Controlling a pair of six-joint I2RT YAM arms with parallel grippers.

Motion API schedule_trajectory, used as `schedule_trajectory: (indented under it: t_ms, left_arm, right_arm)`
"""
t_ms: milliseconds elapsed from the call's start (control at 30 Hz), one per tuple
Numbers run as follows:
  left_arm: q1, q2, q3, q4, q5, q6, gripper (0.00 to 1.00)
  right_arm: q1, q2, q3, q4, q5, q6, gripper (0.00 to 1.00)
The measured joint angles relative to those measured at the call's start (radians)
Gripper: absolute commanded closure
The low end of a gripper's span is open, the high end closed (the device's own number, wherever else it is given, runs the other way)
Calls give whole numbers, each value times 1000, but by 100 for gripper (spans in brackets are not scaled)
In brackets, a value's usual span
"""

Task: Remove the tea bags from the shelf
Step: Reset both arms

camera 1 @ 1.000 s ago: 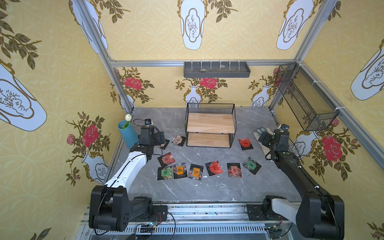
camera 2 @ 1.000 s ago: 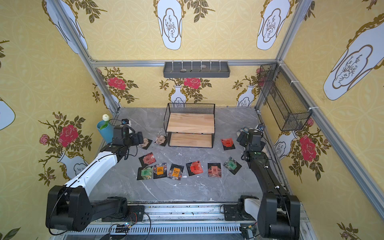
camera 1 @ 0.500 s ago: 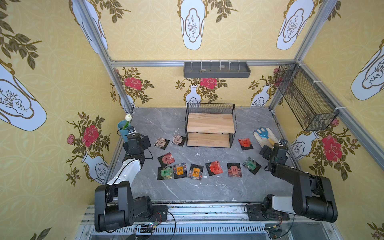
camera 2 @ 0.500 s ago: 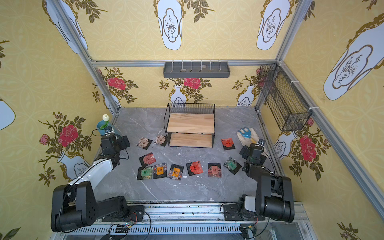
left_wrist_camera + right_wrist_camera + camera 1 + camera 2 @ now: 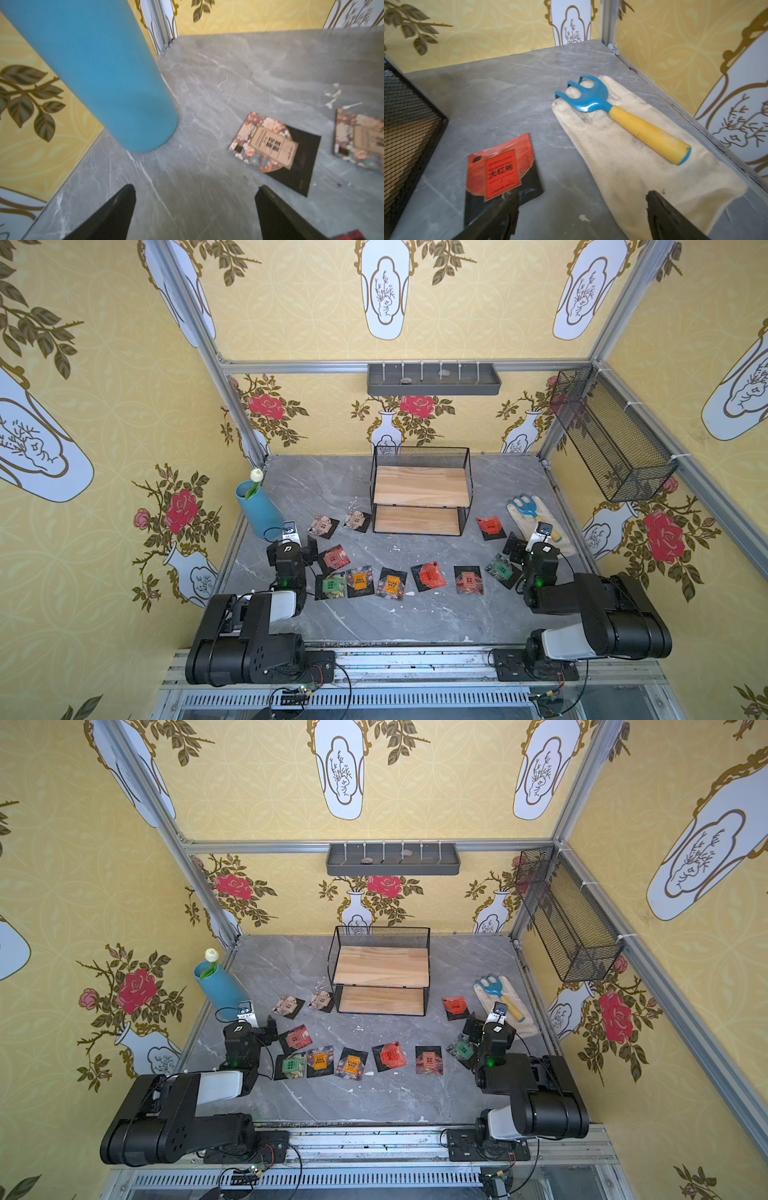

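Shelf (image 5: 419, 489): both boards bare. Tea bags (image 5: 428, 576) lie flat on the tabletop, between the shelf and the front edge. Left gripper (image 5: 195, 188) and right gripper (image 5: 582, 192) are wide open and empty. Removal looks complete. Any retreat should lift clear of nearby tea bags rather than sweep them.

Motion blur is softening the left wrist view, whose edge is cutting off the upper part of the tall blue cylindrical vase (image 5: 93, 68) and half of a beige-flowered black square sachet (image 5: 361, 139). In both top views, the black right arm (image 5: 540, 568) (image 5: 492, 1048) is hiding part of the green-centred black sachet (image 5: 496, 568) (image 5: 459, 1050).
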Motion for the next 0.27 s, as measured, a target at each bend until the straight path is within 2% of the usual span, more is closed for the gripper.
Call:
schedule_trajectory:
  t_ms: [267]
  left_arm:
    - [3, -6, -13, 100, -2, 7, 0]
  right_arm:
    - [-35, 8, 23, 21, 13, -8, 2]
